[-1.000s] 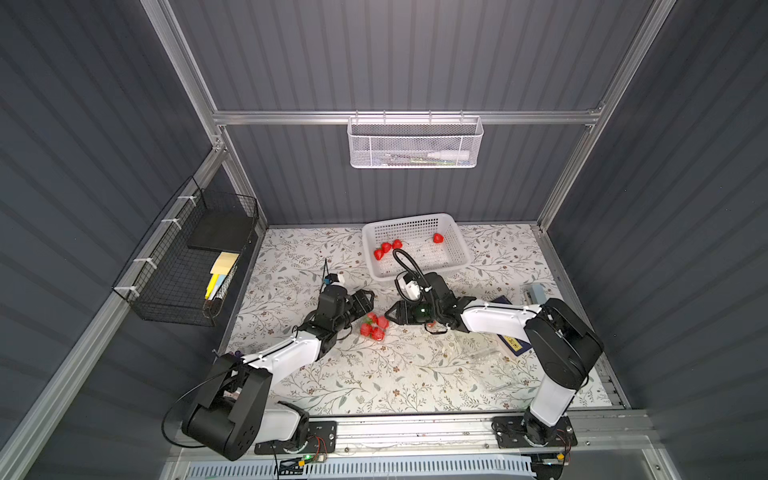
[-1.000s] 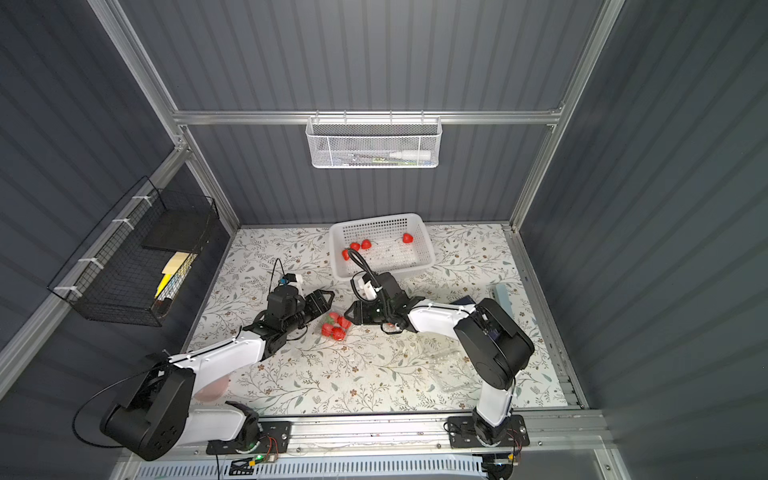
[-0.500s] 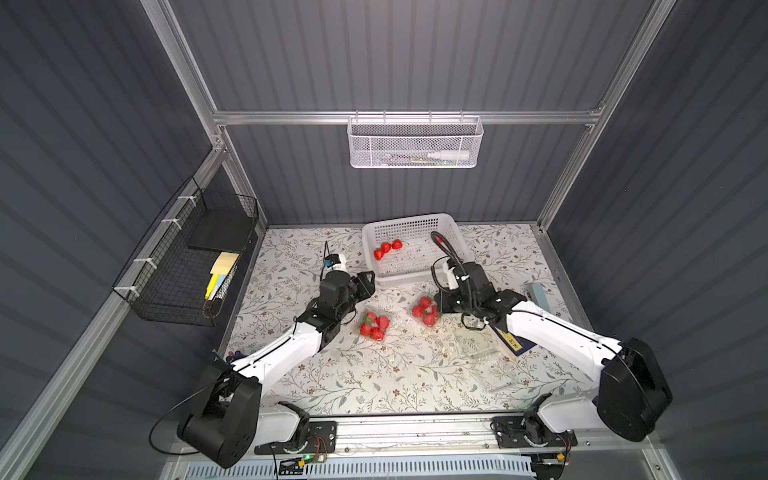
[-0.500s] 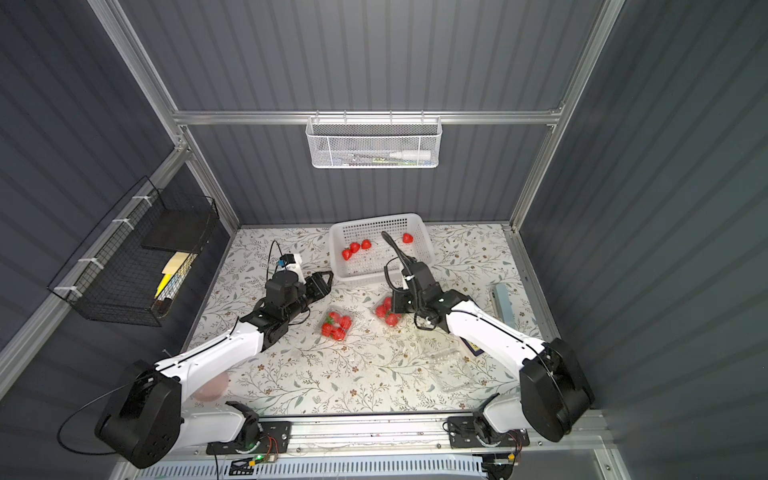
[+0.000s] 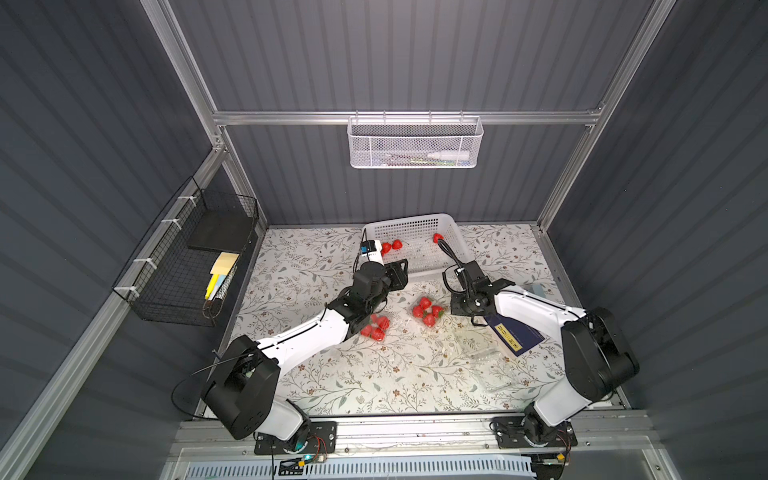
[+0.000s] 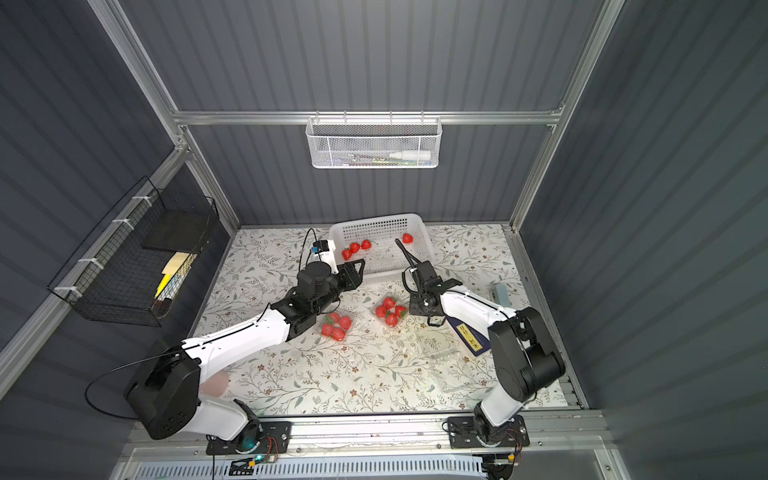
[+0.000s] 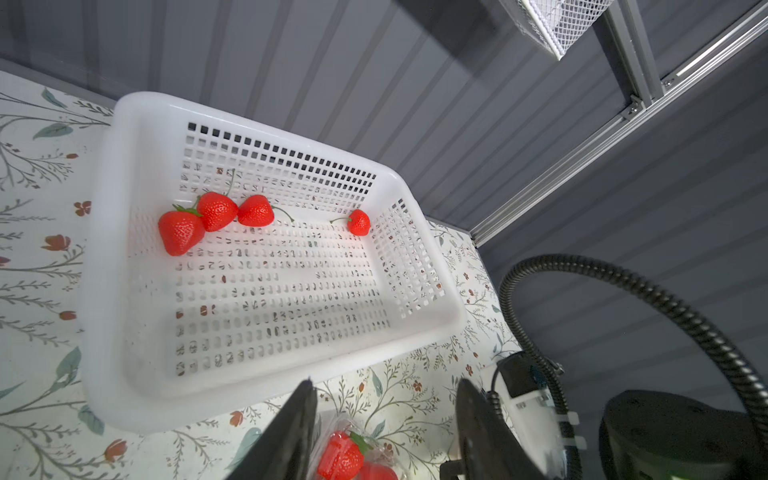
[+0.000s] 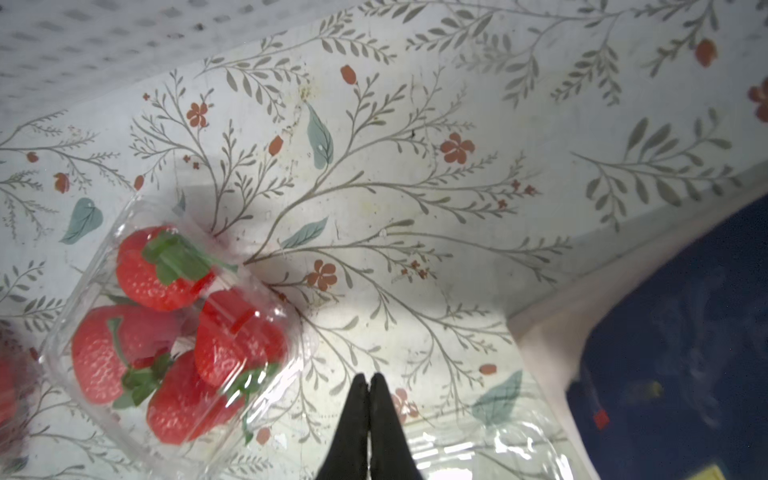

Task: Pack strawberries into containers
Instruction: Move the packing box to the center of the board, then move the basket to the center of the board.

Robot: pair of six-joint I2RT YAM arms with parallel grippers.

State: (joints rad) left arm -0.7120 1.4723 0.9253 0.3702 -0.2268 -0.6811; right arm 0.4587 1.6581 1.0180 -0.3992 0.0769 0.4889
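Right claw (image 8: 369, 384): tips pressed together, empty.
Left claw (image 7: 386, 384): jaws apart, holding nothing.
Empty container (image 5: 478, 348): barely discernible from above; right wrist view cuts it off.

At the far middle of the floral table (image 5: 311, 257) we see a white perforated basket (image 5: 415, 219) with four strawberries (image 5: 397, 244) showing inside. The left gripper (image 5: 403, 273) hangs at its near left corner. Nearer us, two berry-filled clear containers (image 5: 443, 321) lie apart. The right gripper (image 5: 476, 322) is just right of the right-hand one. A third clear container (image 5: 480, 349) lies beside a dark blue booklet (image 5: 515, 334).
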